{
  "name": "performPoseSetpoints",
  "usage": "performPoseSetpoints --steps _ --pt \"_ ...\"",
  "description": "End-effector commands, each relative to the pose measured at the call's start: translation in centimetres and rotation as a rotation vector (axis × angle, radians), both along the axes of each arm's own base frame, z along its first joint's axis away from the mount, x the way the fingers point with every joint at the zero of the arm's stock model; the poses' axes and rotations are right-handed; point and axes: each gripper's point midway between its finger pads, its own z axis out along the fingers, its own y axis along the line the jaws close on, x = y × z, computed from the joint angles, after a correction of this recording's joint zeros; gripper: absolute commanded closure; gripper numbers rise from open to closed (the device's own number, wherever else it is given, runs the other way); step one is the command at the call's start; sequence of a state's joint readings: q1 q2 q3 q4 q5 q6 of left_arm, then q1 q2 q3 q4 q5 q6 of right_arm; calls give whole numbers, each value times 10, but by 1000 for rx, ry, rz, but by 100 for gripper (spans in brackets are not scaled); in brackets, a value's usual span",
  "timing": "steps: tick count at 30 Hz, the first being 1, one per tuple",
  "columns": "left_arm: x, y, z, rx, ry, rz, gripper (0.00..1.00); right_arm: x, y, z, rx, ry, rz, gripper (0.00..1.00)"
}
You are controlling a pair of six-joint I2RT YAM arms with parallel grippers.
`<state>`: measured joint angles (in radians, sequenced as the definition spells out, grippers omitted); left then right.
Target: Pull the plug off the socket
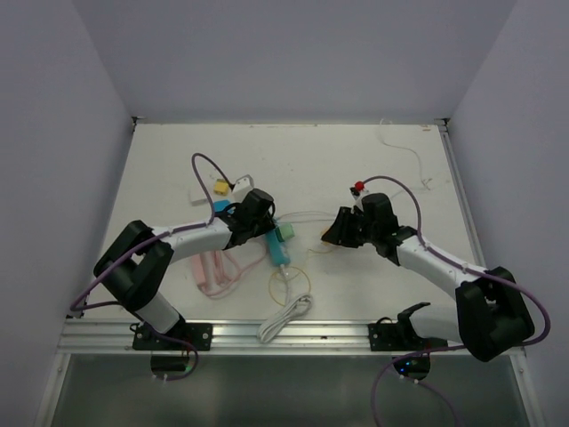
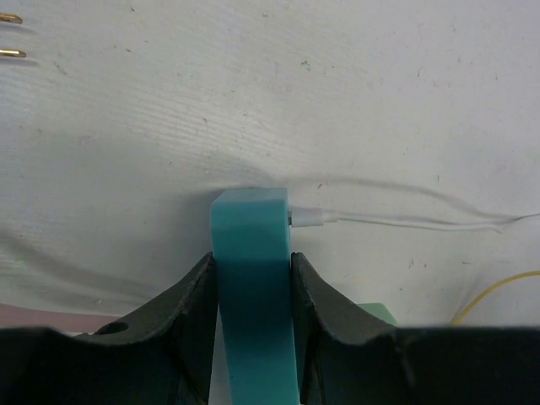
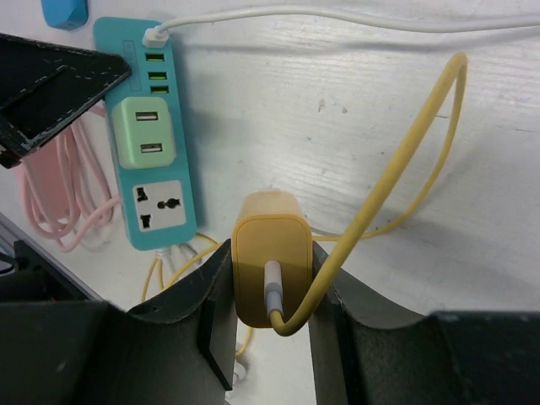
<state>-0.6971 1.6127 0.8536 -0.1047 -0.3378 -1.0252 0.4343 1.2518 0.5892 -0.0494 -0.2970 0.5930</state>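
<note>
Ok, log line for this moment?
left claw: shut on teal power strip | right claw: shut on yellow plug, off strip | green adapter, white cable: plugged in

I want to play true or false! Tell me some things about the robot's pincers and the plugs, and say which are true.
1. The left pincer squeezes the teal power strip. True.
2. The right pincer holds nothing. False: it grips the yellow charger.
3. A green adapter sits plugged into the strip. True.
4. The yellow charger is plugged into the strip. False: it sits apart from the strip, between the right pincer's fingers.
5. A white cable plugs into one end of the strip. True.
</note>
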Motion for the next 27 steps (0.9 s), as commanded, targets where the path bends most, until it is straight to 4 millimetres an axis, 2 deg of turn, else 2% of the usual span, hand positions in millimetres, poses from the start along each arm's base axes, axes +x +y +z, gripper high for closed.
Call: performPoseSetpoints --steps 1,5,9,12,13,15,21,24,26,27 --pt "-33 52 -39 271 134 -23 100 14 -8 18 2 -55 -16 100" --pt "-32 47 -32 233 114 -26 100 23 -37 24 -22 -69 -102 100" --pt "-29 40 -20 181 83 -25 100 32 -87 20 -91 -49 -280 100" --pt "-26 33 -9 126 55 -22 100 28 -109 10 -159 -18 -366 100" --pt "-24 32 -4 106 41 -19 100 25 -113 6 -173 2 -379 95" --pt "-20 26 7 62 12 -14 100 20 -114 -2 -183 27 -385 84" --pt "-11 13 28 -22 -46 -3 100 13 -107 -11 -158 59 -353 62" --pt "-7 7 32 -57 -61 -6 100 10 -100 -9 -126 62 -322 46" --pt "-5 1 34 -80 -69 -16 100 6 -94 -6 -98 64 -287 43" --pt "-4 0 31 -80 -66 -18 100 4 -91 -5 -87 64 -278 38"
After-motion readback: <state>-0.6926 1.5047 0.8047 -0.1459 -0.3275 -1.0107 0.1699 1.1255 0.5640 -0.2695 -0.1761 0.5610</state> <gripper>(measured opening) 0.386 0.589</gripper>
